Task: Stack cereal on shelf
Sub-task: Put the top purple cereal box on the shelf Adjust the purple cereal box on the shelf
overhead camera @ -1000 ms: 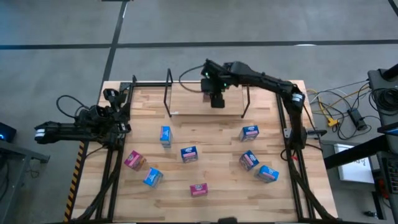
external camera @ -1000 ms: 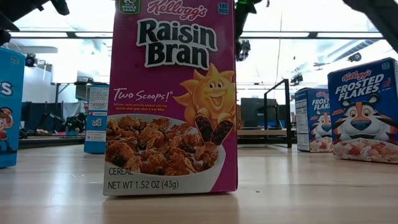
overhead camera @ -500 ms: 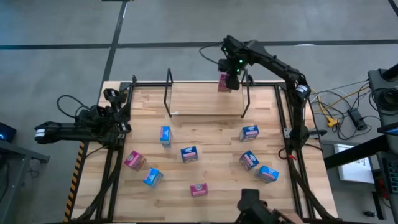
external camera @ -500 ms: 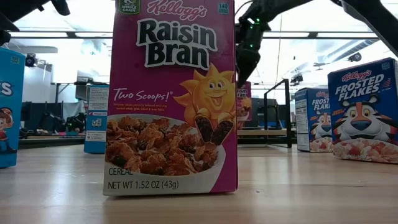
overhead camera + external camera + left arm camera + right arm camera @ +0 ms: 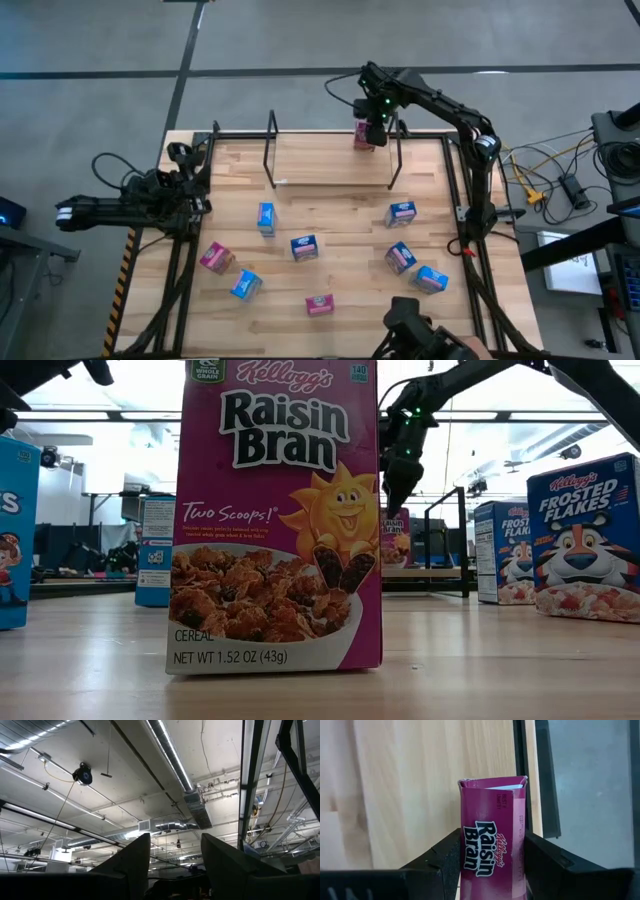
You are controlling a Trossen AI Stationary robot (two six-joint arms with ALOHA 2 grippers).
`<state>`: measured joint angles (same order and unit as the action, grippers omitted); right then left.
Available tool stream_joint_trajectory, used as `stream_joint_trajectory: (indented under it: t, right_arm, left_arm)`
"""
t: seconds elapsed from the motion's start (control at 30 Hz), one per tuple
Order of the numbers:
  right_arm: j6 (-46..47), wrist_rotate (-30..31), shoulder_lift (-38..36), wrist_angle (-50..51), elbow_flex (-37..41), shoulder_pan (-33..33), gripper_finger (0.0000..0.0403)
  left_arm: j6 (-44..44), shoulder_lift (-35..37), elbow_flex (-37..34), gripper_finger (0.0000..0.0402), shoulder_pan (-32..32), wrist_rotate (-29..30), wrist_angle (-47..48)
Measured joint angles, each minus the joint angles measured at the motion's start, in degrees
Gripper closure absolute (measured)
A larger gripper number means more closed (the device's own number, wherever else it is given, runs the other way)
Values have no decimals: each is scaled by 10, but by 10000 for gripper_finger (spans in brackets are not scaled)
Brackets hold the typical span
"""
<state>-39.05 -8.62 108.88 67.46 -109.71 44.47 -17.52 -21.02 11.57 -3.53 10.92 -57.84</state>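
The magenta Raisin Bran box sits clamped between the two fingers of the right end effector, which grip its broad faces. In the high view it is at about one o'clock on the desk, at the far edge, just beside the right rear post of the shelf. In the low view the box shows small and upright in the distance, under the dark right arm.

The shelf, a rack of thin black posts, stands along the far side at twelve o'clock.

Eight more cereal boxes lie scattered over the near half of the desk: a blue box at about nine o'clock, a blue box at the centre, a pink box and a blue box at about eight o'clock, a pink box at six o'clock, a blue box at three o'clock, and a pair of boxes at four o'clock.

The left end effector waits at the desk's left edge, at about ten o'clock, its fingers partly apart with nothing between them, pointing at the ceiling.
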Motion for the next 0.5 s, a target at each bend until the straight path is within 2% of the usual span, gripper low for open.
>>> stream_joint_trajectory:
  t: [0.3, 0.5]
  right_arm:
    - [16, 11, -2, -9, 16, 1, 230]
    - [29, 12, -2, -9, 15, 1, 199]
  left_arm:
    - [0, 0, 0, 242, 0, 0, 0]
    - [0, 0, 0, 242, 0, 0, 0]
